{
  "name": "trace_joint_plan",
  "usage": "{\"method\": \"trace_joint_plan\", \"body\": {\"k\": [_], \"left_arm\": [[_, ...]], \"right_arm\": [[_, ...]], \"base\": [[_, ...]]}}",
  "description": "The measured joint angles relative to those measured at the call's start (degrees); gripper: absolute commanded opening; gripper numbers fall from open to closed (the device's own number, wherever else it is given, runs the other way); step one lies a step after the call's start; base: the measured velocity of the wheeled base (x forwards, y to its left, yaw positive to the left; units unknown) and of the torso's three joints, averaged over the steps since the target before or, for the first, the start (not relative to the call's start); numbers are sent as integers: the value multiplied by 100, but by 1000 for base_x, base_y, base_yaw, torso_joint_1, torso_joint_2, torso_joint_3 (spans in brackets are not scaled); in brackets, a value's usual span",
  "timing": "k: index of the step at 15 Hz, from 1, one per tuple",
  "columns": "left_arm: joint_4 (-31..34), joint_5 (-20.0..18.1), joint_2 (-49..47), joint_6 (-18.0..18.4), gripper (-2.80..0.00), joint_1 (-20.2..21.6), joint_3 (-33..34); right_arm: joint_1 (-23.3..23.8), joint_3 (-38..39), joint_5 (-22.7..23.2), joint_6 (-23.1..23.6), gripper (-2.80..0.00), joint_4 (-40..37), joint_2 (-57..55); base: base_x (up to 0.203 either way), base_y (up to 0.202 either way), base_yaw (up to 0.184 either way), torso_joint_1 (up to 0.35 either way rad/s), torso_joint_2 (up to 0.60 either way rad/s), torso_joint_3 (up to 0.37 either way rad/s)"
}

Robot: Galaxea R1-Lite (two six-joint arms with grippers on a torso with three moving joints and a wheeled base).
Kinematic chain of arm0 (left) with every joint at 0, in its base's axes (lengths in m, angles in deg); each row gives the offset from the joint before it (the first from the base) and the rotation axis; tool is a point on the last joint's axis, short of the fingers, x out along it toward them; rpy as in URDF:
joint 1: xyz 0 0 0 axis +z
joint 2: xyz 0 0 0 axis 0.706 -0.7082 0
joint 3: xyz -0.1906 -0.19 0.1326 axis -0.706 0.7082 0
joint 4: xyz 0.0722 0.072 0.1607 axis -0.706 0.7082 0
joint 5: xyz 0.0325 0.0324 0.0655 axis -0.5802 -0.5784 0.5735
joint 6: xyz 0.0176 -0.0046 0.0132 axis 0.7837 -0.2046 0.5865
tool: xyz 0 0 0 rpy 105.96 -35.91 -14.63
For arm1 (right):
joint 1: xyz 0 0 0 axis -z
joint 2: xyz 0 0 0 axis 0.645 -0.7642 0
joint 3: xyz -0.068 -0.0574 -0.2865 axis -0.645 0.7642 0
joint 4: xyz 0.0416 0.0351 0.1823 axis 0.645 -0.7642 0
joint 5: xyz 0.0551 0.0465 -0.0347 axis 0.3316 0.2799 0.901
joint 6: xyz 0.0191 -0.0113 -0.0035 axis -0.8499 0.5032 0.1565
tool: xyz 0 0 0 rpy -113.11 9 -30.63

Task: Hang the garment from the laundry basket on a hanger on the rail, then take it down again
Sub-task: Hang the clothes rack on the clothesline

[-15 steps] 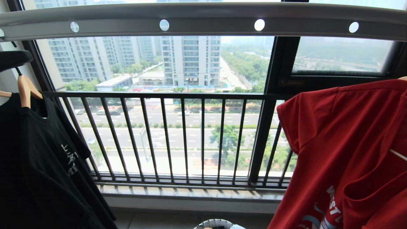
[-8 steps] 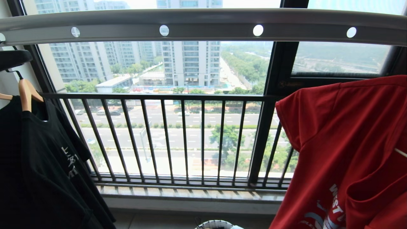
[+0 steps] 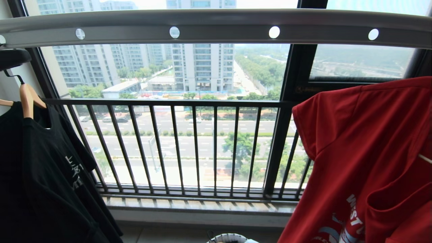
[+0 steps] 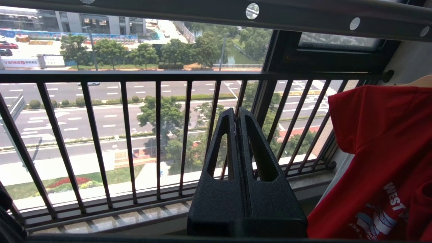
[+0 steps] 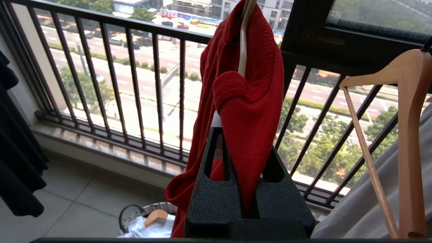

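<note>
The red garment [image 3: 364,152] hangs at the right of the head view, below the grey rail [image 3: 216,23]. In the right wrist view my right gripper [image 5: 236,135] is shut on a fold of the garment [image 5: 249,111], and the pale stem of the hanger [image 5: 242,44] rises out of the cloth above it. A thin white piece of the hanger [image 3: 424,158] shows inside the shirt; its hook is out of view. My left gripper [image 4: 236,114] is shut and empty in front of the window bars, left of the garment [image 4: 381,141]. The laundry basket [image 3: 229,237] stands on the floor below.
A black shirt [image 3: 50,175] on a wooden hanger [image 3: 27,98] hangs at the left. A bare wooden hanger [image 5: 405,135] and a pale grey cloth [image 5: 371,209] are right of the garment. The basket [image 5: 135,211] holds a white garment and a wooden hanger [image 5: 155,216]. The dark window railing [image 3: 189,101] is behind.
The whole head view has tipped a little, so the rail sits lower in the picture. The red garment has risen slightly against the window. Both grippers stay shut.
</note>
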Motion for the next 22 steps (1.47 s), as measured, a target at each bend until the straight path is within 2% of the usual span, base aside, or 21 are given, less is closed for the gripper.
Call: {"method": "trace_joint_plan", "body": {"k": [4,8,22], "left_arm": [[0,0,-15,-17,-280,0,-22],[0,-6,-57,-8,-280,0,-26],[0,-9,-83,-16,-280,0,-17]], "right_arm": [[-2,-45,30,-21,-280,28,-215],[-9,-50,38,-321,-280,233,-448],[-17,-24,30,-336,-280,1073,-1332]], "base": [[0,0,0,0,0,0],[0,0,0,0,0,0],[0,0,0,0,0,0]]}}
